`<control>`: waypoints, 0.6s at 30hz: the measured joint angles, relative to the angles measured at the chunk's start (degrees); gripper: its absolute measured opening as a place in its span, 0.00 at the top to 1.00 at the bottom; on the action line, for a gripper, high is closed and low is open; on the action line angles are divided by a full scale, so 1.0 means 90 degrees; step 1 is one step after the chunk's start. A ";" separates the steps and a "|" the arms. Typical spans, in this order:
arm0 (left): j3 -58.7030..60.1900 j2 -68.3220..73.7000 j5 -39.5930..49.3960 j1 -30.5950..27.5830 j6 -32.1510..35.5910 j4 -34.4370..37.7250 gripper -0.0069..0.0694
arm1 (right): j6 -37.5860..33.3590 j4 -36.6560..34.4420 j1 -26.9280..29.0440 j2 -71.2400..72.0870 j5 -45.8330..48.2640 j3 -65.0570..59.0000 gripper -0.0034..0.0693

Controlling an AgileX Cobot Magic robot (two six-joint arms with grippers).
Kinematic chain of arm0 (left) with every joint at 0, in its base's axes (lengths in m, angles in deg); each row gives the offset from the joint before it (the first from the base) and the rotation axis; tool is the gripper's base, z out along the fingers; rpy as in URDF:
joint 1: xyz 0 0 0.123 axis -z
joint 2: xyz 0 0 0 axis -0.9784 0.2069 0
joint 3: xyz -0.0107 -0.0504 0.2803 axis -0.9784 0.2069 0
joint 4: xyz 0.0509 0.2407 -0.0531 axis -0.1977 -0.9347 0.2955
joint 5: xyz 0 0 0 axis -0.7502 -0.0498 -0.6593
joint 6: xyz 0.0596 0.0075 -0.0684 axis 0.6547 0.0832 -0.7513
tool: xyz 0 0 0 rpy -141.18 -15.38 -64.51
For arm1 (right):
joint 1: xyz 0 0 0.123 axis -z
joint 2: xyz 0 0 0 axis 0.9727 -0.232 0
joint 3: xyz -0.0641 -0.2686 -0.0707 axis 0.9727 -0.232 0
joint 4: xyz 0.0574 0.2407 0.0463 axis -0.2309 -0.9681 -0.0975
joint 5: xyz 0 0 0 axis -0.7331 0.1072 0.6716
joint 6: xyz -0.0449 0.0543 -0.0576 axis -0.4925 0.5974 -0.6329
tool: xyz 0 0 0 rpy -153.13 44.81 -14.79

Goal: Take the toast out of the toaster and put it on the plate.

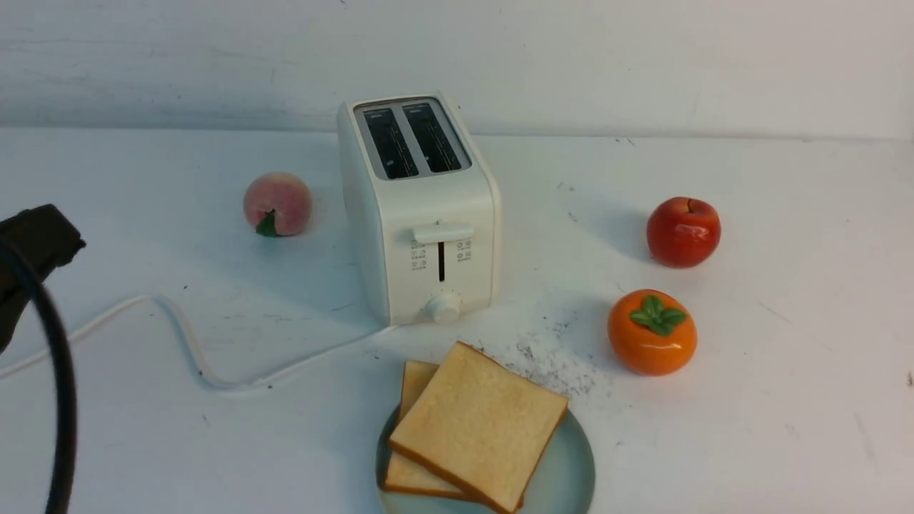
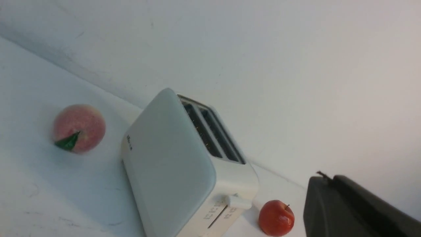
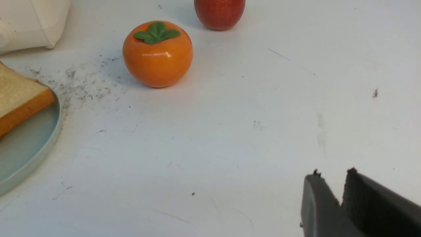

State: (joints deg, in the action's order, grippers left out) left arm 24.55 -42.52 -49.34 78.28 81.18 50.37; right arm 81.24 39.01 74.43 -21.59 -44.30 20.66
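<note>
Two slices of toast lie stacked on the near plate before the empty toaster, looking light, stiff and crumbly, best held by opposite crusts; left fingers closed empty, right fingers slightly parted, empty.

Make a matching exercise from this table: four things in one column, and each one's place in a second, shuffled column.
Things:
1. peach
2. red apple
3. orange persimmon
4. toast slices

Places:
A. on the plate
B. left of the toaster
C. far right, behind the other fruit there
D. right of the plate, nearer the robot than the other fruit there

Pairs: 1-B, 2-C, 3-D, 4-A
</note>
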 joint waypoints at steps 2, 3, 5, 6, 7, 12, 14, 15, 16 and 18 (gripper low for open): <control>0.0000 -0.0429 -0.0235 0.0388 0.0000 -0.0231 0.93 | 0.0000 0.0000 0.0000 0.0000 0.0000 0.0000 0.77; 0.0000 -0.0647 -0.0331 0.0569 0.0000 -0.0350 0.93 | 0.0000 0.0000 0.0000 0.0000 0.0000 0.0000 0.77; 0.0000 -0.0973 -0.0484 0.0847 0.0006 -0.0536 0.93 | 0.0000 0.0000 0.0000 0.0000 0.0000 0.0000 0.76; 0.0000 -0.1059 -0.0525 0.0921 0.0006 -0.0606 0.93 | 0.0000 0.0000 0.0000 0.0000 0.0000 0.0000 0.76; 0.0000 -0.1077 -0.0530 0.0951 0.0006 -0.0633 0.93 | 0.0000 0.0000 0.0000 0.0000 0.0000 0.0000 0.76; 0.0000 -0.1135 -0.0566 0.1036 0.0006 -0.0810 0.93 | 0.0000 0.0000 0.0000 0.0000 0.0000 0.0000 0.75; 0.0000 -0.1071 -0.0566 0.1036 0.0006 -0.0810 0.93 | 0.0000 -0.0006 0.0000 0.0000 0.0000 0.0000 0.75; 0.0000 -0.1038 -0.0560 0.1036 0.0006 -0.0815 0.93 | 0.0000 -0.0006 0.0000 0.0000 0.0000 0.0000 0.75; 0.0017 -0.0999 -0.0560 0.1036 0.0006 -0.0815 0.93 | 0.0000 -0.0006 0.0000 0.0000 0.0000 0.0000 0.75; 0.0171 -0.0968 -0.0560 0.1036 0.0006 -0.0925 0.93 | 0.0000 -0.0006 0.0000 0.0000 0.0000 0.0000 0.75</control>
State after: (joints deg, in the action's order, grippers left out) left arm 26.08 -51.23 -54.38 87.60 81.23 42.04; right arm 81.24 38.95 74.43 -21.59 -44.30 20.66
